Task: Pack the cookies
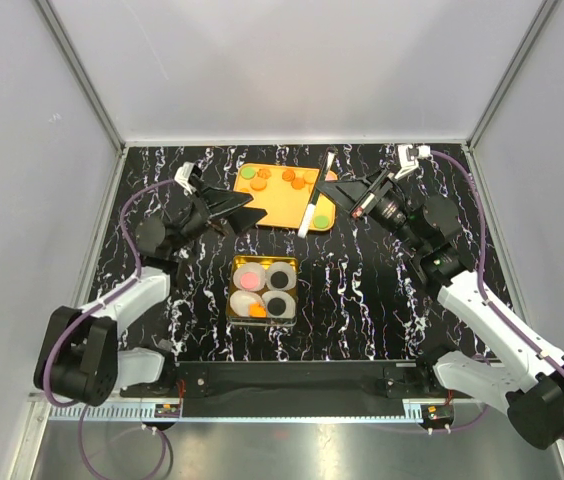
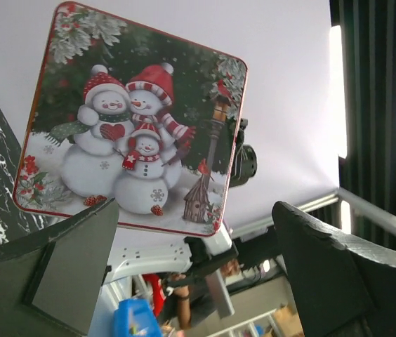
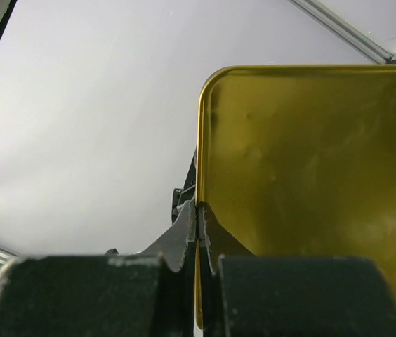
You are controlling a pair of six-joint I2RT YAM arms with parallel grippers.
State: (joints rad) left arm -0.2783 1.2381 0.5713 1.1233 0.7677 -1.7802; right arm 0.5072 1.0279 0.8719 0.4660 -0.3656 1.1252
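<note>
Several cookies point(image 1: 293, 178), orange and green, lie on the orange tray point(image 1: 272, 212). More cookies point(image 1: 250, 277) sit in white paper cups inside the gold tin point(image 1: 234, 292) at the table's middle. My right gripper point(image 1: 324, 188) is shut on the rim of the tin's lid point(image 1: 314, 198), which it holds on edge above the tray. The right wrist view shows the lid's golden inside point(image 3: 310, 175) with the gripper point(image 3: 199, 207) pinching its rim. My left gripper point(image 1: 254, 210) is open just left of the lid. Its wrist view shows the snowman-printed lid point(image 2: 131, 119) beyond the spread gripper point(image 2: 198, 210).
The black marbled table point(image 1: 382, 300) is walled by white panels at the back and both sides. The tin stands between the two arms, nearer than the tray.
</note>
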